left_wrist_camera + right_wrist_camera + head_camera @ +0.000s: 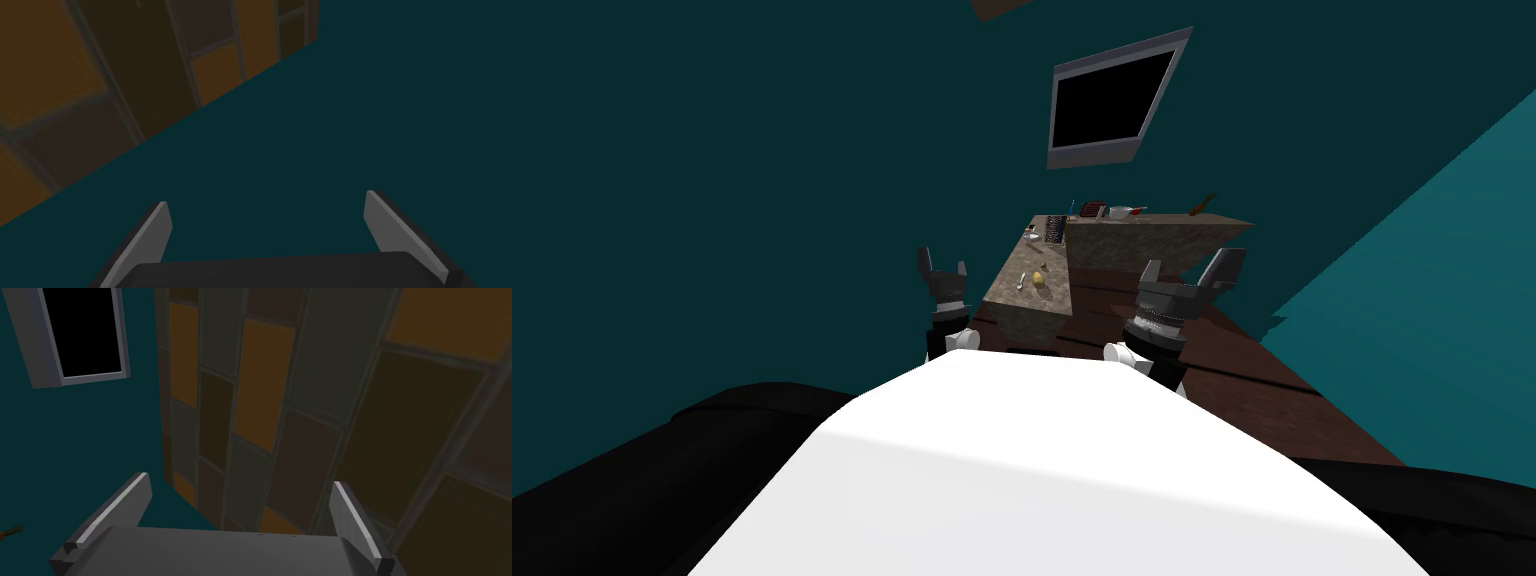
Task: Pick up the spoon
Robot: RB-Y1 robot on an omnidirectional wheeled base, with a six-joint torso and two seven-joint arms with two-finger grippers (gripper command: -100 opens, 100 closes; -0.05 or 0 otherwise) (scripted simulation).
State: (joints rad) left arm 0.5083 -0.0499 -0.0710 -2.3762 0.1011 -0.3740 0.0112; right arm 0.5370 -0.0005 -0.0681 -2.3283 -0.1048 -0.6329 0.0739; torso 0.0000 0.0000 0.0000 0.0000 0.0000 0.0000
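Pale spoon, speckled brown counter

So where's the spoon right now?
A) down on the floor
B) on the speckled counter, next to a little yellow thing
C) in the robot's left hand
B: the spoon lies on the counter beside the yellow thing, and the left gripper is open and holds nothing.

left arm: forearm raised ahead of the torso, wrist in line with it.
left gripper: points up and forward; fingers parted wide, about a third of the wrist view apart.
right arm: forearm raised alike.
right gripper: well apart from left gripper, roughly level; fingers parted wide.
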